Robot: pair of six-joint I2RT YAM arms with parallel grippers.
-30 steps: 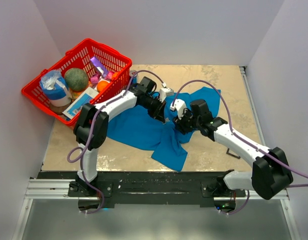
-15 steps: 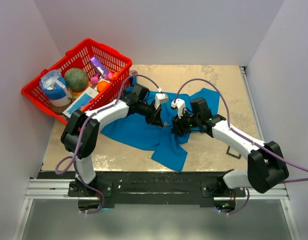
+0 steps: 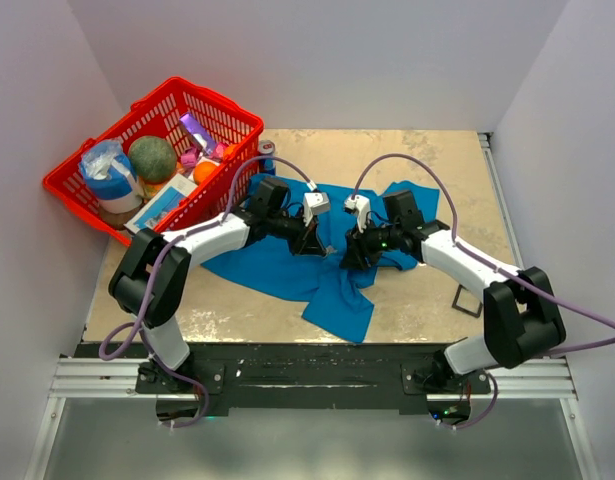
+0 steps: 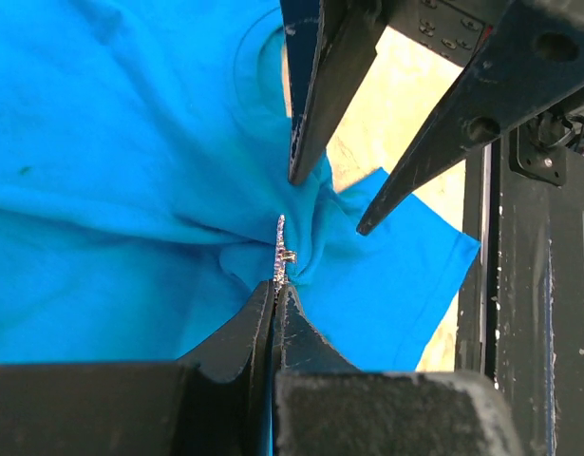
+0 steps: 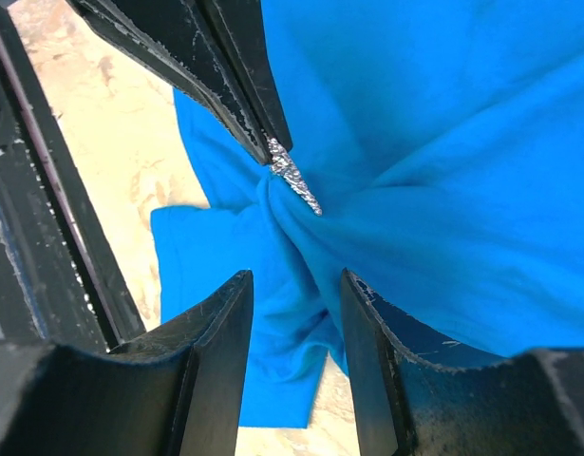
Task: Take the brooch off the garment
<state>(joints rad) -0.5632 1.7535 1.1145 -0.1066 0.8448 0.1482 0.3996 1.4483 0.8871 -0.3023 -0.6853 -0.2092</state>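
My left pincer point(image 4: 275, 293) is clamped on the brooch point(image 4: 280, 249), fingertips pressed together with the piece between them. In the left wrist view the brooch shows edge-on, a thin silvery sliver at frame centre just above my fingertips. It is still on the shirt point(image 4: 130, 142), and the blue cloth puckers in folds that run toward it.

My right pincer point(image 5: 292, 280) stands with its jaws apart, just beside the brooch. In the right wrist view the sparkle sits above centre, at the tip of the left pincer coming in from the upper left. A ridge of shirt runs down from it between my right fingers. I cannot tell whether those fingers touch the cloth.

From the top camera both pincers meet nose to nose over the middle of the shirt, near frame centre. The brooch is too small to pick out there. The shirt lies rumpled on the table point(image 3: 437, 160), one end reaching toward the lower centre. A red basket point(image 3: 219, 101) of goods sits at the upper left.
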